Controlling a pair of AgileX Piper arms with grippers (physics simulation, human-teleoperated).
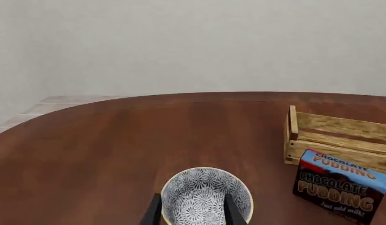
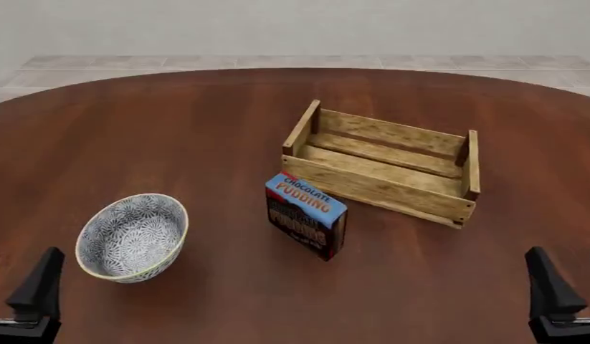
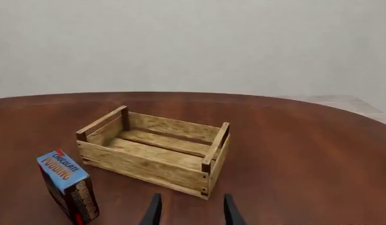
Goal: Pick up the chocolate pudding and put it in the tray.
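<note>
Front view: chocolate pudding [image 2: 306, 225] stood upright on the bench [image 2: 180, 129], just beside the near long wall of the tray [image 2: 379, 188], apart from the bowl [image 2: 132, 236]. Left claw [image 2: 13, 290] and right claw [image 2: 567, 287] both released, empty, well apart from everything. Best reached with the right claw, gripped across the narrow faces, lifted clear of the wall before lowering inside.
</note>
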